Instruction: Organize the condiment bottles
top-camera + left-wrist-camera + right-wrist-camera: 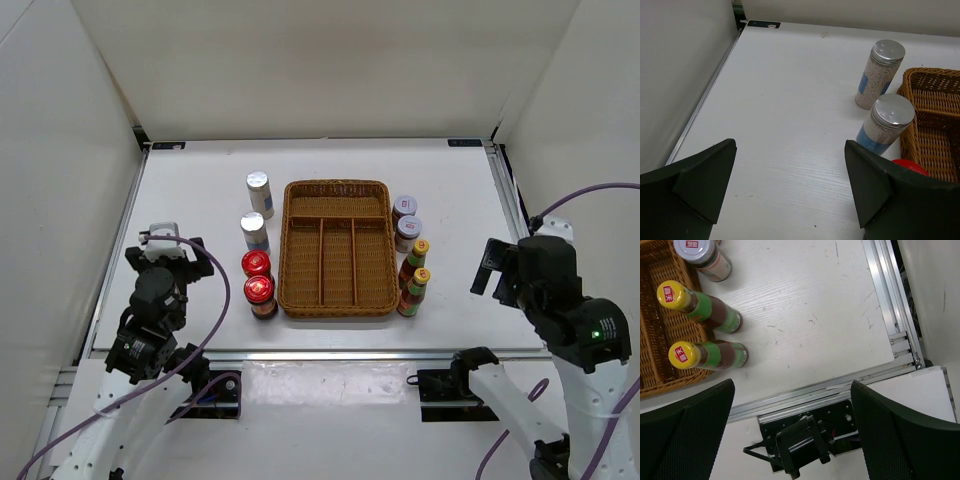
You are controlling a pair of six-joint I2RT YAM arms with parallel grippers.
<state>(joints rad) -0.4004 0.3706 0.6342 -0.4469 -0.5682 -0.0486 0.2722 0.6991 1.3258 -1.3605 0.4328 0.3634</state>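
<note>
A brown wicker divided tray point(336, 186) stands mid-table with nothing in it. Left of it stand two white silver-capped shakers point(260, 193) point(255, 232) and two red-lidded jars point(256, 265) point(260, 293). Right of it stand two grey-lidded jars point(404, 210) point(408, 232) and two yellow-capped sauce bottles point(415, 258) point(413, 290). My left gripper point(165, 245) is open and empty, left of the red jars. My right gripper point(497, 268) is open and empty, right of the sauce bottles. The left wrist view shows both shakers point(879, 74) point(886, 124) ahead to the right. The right wrist view shows both sauce bottles point(700, 307) point(707, 355).
A metal rail point(890, 300) runs along the table's right edge, and another along the front edge point(330, 352). The right arm's base mount point(800, 445) lies under the right gripper. A white wall point(680, 75) bounds the left side. A red lid point(910, 166) peeks past my left gripper's right finger.
</note>
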